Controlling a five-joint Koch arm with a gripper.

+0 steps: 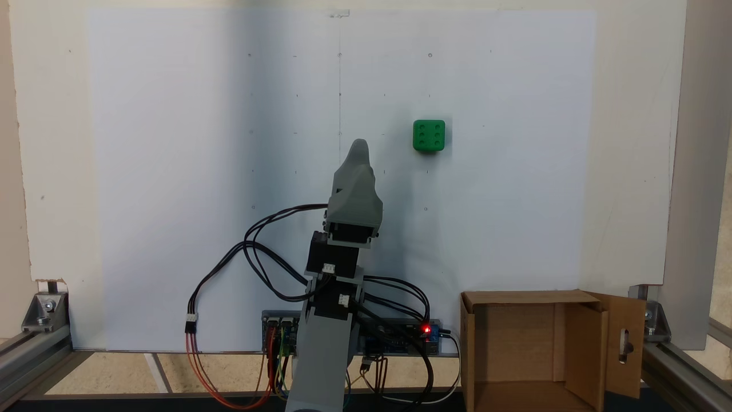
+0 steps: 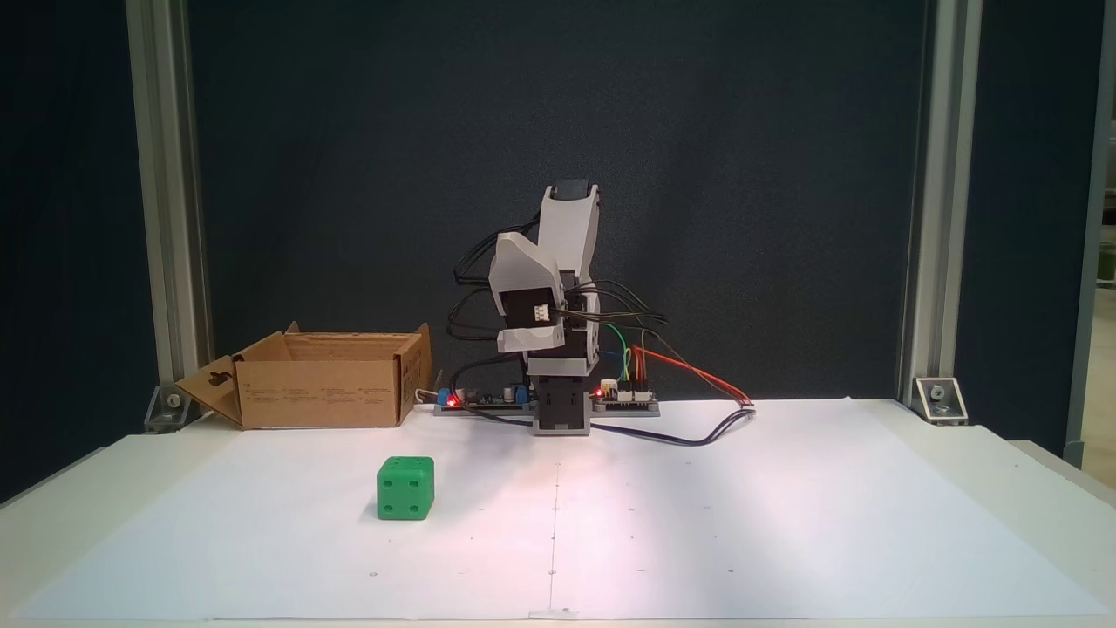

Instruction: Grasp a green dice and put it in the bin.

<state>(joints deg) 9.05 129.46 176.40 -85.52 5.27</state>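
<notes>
Arm folded at rest, die waiting on the paper.
The gripper [image 1: 359,150] points over the white sheet [image 1: 171,171]; its opening cannot be told. The green dice [image 1: 429,136] sits well apart, six up. The bin [image 2: 323,392] carries unreadable small print.

Dark backdrop [image 2: 785,174] behind white paper-covered table [image 2: 785,523]; aluminium frame posts [image 2: 928,218] at both sides.

green dice [image 2: 405,488] apart from bin [image 2: 318,392]
</notes>
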